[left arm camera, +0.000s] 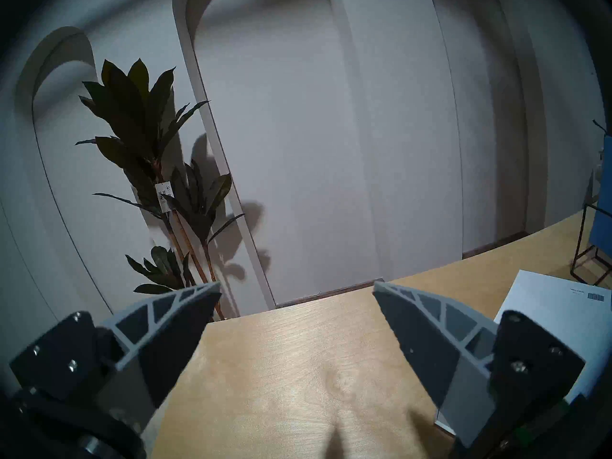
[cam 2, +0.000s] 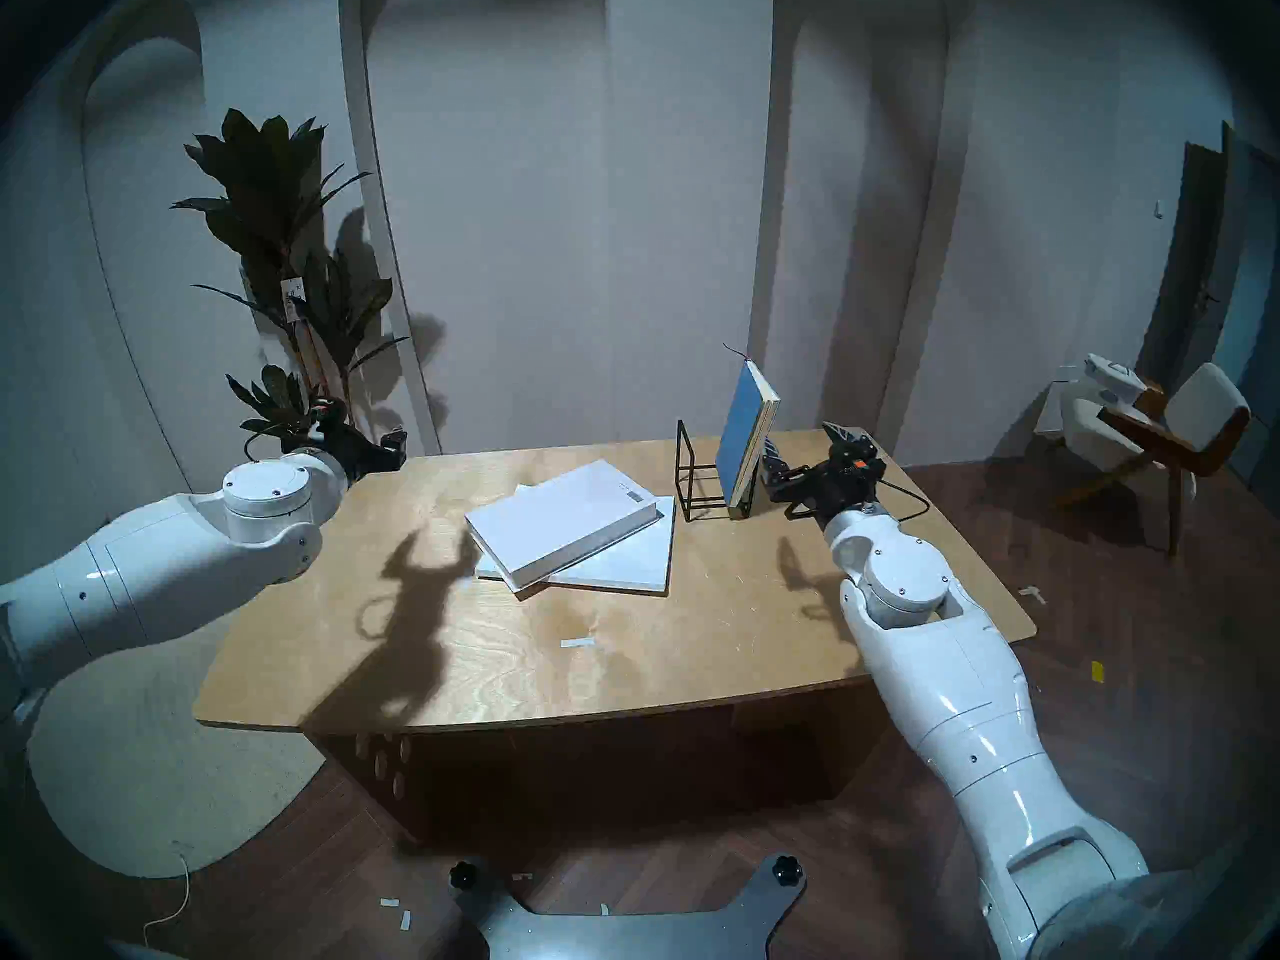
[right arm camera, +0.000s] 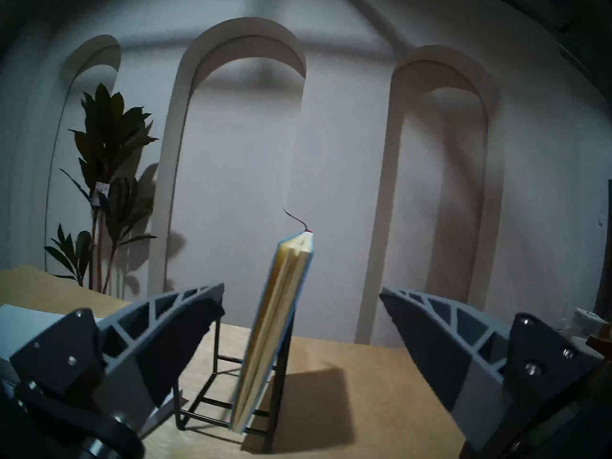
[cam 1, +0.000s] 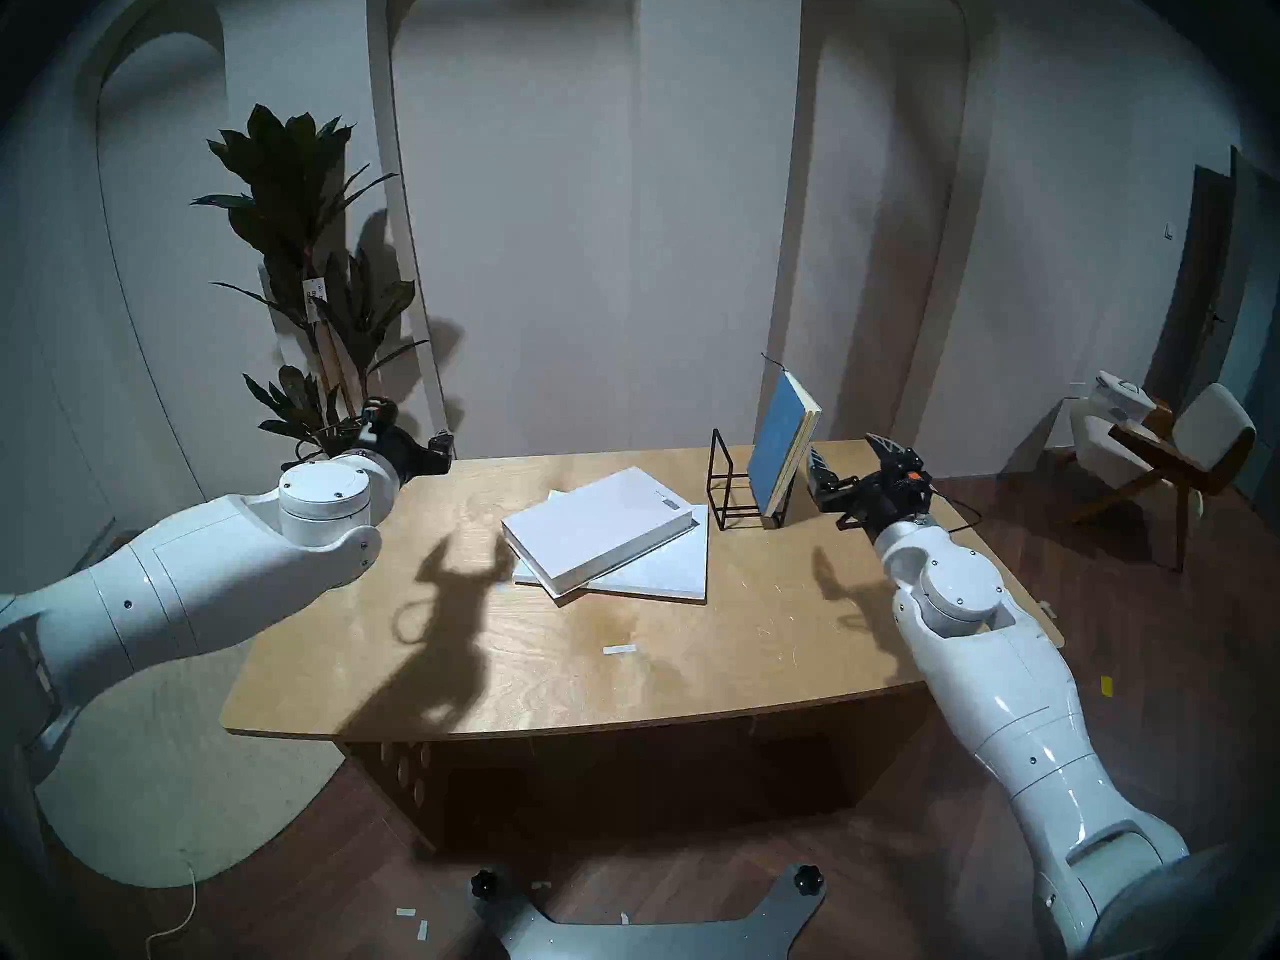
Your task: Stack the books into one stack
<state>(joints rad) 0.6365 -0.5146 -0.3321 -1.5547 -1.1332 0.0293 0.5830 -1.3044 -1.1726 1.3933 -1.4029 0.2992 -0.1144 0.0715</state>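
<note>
- The blue-covered notebook (cam 1: 779, 446) stands on its lower edge in the black wire rack (cam 1: 729, 477) at the far right of the table (cam 1: 623, 681). It tilts to the right and rests against the rack's right-hand upright, which keeps it from falling flat.
- In the right wrist view the notebook's page edge (right arm camera: 276, 332) faces the camera and lies between the two fingers, slightly left of centre. This alignment suits a pinch across both covers.
- The right gripper (cam 1: 848, 463) is level with the notebook, just to its right, jaws spread wide and empty. No contact with the cover is visible.
- The thick white hardcover (cam 1: 596, 526) lies flat at the table's centre, on top of the large thin white booklet (cam 1: 668, 574). It is turned at an angle, so the booklet's corners show beneath it. These two already form the base of the stack; judged from this, only the notebook remains to be added.
- The left gripper (left arm camera: 298, 289) hovers over the far left table corner, jaws wide apart, holding nothing. It is well apart from the books, leaving the stack's top unobstructed.
- A potted plant (cam 1: 305, 273) stands behind the left table corner, clear of the work area.
</note>
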